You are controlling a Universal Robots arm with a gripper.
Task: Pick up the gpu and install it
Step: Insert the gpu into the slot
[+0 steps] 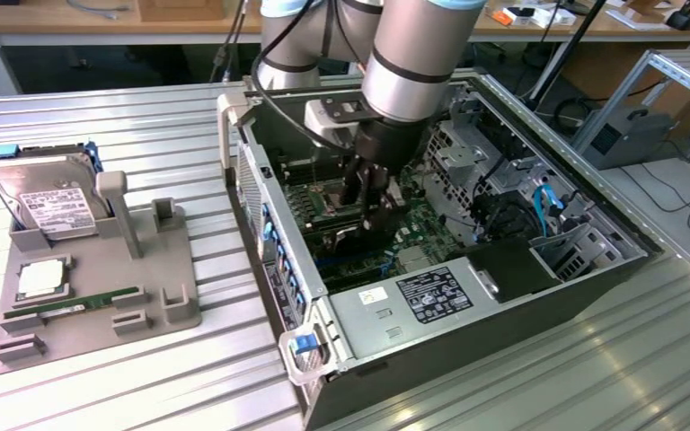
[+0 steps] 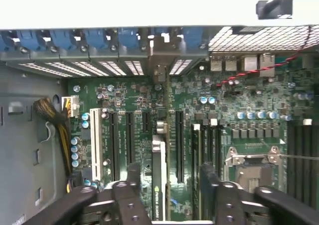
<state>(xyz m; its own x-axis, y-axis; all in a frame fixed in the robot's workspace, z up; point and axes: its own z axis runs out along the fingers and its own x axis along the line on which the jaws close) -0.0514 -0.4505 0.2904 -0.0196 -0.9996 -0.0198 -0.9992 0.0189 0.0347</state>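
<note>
The gpu (image 2: 159, 185) stands on edge in a motherboard (image 2: 234, 100) slot, its metal bracket (image 2: 159, 73) against the case's rear wall. My gripper (image 2: 169, 197) is open just above it. One of the black fingers (image 2: 130, 182) is on each side of the card, and both stand clear of it. In the exterior view the gripper (image 1: 370, 205) reaches down into the open computer case (image 1: 441, 301), over the middle of the board. The card itself is partly hidden there behind the fingers.
A grey holder tray (image 1: 141, 269) lies at the exterior view's left with a silver hard drive (image 1: 51, 202), a square chip (image 1: 43, 278) and a green memory stick (image 1: 75, 305). Inside the case are drive cages (image 1: 477, 153), blue cables (image 1: 545, 202) and yellow-black wires (image 2: 55, 118).
</note>
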